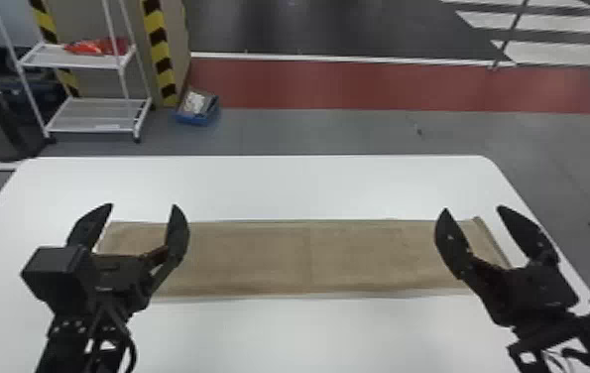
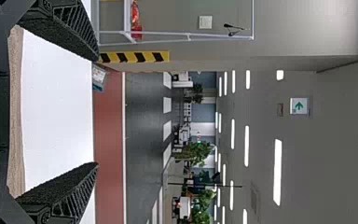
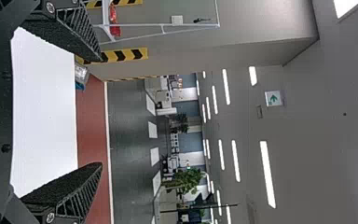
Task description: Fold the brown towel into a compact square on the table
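On the robot's side of the left tool [image 1: 143,205] and the right tool [image 1: 472,208], a bare stretch of the table [image 1: 283,332] is left. On each tool the two fingers are held well apart, with nothing clamped in them. Between the tools, and reaching past the inner finger of each, the brown towel [image 1: 259,258] is laid out flat as a long, narrow band; one short end is seen between the fingers of each tool. A faint line is shown across its middle.

The lengthwise folding seems to be done, so the band is presumably to be shortened next, end over end. For this, one tool is best lowered until its fingertips almost meet the table, with one finger slipped under the short end so that every layer is pinched. If only the top layer is caught, the band will be peeled apart. The end should be lifted low, carried towards the other tool and laid down with the long edges matched; a skewed square is otherwise to be expected. The cloth may be dragged unless its far half is steadied lightly. Beyond both tools, more bare table is offered, then the floor, where a blue box [image 1: 197,118] is set beside a white rack [image 1: 95,114].
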{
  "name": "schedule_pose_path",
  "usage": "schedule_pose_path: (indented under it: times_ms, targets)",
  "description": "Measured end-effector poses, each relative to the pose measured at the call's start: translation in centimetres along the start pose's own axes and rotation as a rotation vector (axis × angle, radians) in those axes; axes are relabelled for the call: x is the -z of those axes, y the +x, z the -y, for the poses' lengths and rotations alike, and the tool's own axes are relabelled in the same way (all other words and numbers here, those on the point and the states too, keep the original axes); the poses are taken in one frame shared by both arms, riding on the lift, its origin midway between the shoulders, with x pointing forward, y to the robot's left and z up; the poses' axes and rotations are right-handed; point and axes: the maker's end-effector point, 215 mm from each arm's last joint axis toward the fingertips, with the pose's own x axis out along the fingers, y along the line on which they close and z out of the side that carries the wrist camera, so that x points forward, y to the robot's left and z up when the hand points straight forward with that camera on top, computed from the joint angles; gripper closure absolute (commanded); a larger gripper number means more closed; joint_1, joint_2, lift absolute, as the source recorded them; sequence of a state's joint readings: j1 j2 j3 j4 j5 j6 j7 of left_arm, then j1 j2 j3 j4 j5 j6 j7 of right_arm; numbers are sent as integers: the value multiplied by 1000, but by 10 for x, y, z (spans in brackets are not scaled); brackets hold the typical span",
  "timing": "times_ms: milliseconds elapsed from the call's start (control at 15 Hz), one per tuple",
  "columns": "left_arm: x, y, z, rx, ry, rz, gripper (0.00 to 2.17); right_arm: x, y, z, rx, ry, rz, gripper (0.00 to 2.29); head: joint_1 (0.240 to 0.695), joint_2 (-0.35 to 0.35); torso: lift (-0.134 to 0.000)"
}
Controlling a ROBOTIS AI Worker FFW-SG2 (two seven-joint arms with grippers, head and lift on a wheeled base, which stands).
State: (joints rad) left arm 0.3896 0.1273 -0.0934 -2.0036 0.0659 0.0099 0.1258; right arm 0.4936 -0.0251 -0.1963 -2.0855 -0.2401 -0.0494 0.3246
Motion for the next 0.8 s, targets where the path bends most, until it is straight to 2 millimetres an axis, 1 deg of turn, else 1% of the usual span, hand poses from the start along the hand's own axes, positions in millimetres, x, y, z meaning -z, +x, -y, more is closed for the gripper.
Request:
schedule_pose_path:
  times_ms: [267, 600, 800]
  targets:
    - [-1, 2, -1, -2, -2, 2, 83, 7, 2, 3, 10, 4, -18, 90, 695, -64, -114]
    - [-3, 3, -1, -3, 1, 7, 83, 10, 3, 12, 46, 9, -22, 90, 695, -74, -114]
    - [1, 4, -1, -2, 2, 0, 83, 13, 4, 15, 55, 13, -33, 90, 695, -76, -114]
